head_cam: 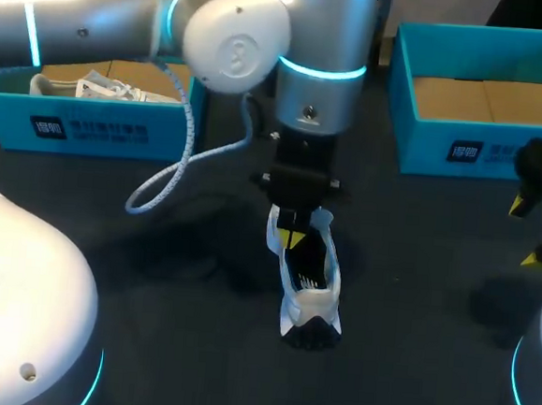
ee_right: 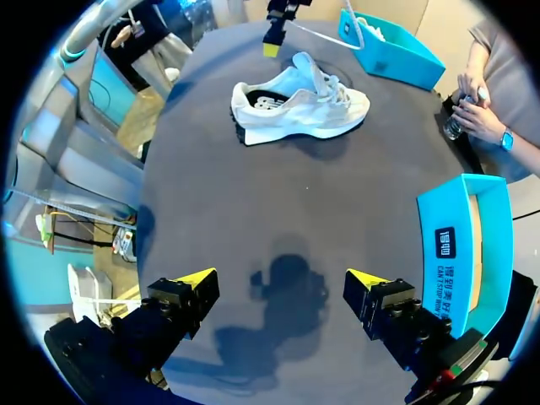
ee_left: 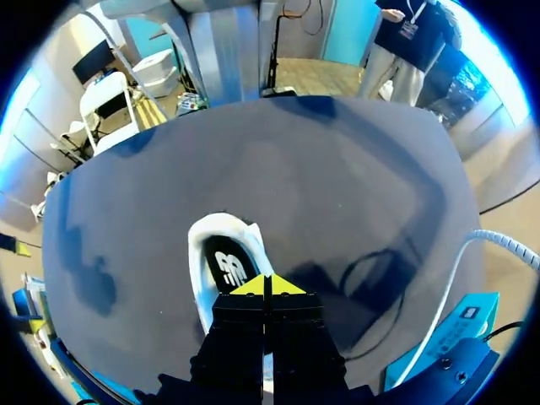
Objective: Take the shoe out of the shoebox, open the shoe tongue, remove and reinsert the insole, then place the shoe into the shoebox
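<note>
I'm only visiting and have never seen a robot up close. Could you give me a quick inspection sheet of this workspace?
Surface: dark table, with shadows of the arms on it.
Job's things: white shoe stands on its sole mid-table, outside the boxes. The left shoebox holds a second shoe. The right shoebox shows only its cardboard floor.
Clutter: nothing seen.
Grippers: left gripper is shut, tips together over the white shoe's opening. The right gripper is open over bare table, well away from the shoe.
Cables: a white cable hangs from the left arm and loops back up to its wrist.
Surroundings: people near the table, a white chair and a screen beyond.
</note>
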Robot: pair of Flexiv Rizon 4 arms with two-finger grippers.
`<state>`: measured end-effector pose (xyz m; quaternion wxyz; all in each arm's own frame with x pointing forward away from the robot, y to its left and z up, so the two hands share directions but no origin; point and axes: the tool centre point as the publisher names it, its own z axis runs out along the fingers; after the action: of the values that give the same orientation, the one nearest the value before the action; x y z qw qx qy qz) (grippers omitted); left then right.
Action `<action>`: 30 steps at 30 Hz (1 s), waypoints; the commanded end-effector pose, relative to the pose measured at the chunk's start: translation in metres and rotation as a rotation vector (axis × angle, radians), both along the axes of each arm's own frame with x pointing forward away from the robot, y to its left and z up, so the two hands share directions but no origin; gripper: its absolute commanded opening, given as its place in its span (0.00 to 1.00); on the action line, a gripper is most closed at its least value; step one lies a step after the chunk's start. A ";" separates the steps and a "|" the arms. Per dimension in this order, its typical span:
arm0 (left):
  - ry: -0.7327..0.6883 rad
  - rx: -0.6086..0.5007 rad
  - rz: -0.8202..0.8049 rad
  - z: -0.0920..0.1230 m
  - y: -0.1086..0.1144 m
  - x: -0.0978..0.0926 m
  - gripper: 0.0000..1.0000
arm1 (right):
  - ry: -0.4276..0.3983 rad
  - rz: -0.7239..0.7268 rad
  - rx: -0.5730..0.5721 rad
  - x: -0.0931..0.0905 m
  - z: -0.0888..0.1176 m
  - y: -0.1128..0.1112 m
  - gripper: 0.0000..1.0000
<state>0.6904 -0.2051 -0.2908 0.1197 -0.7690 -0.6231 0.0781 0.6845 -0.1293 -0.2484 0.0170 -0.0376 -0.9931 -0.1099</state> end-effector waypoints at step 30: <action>-0.025 0.032 -0.111 -0.073 0.000 -0.004 0.00 | -0.001 0.000 -0.002 -0.001 0.000 0.000 1.00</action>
<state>0.6858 -0.2067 -0.3606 0.1289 -0.8001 -0.5835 0.0527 0.6845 -0.1296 -0.2482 0.0169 -0.0375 -0.9930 -0.1104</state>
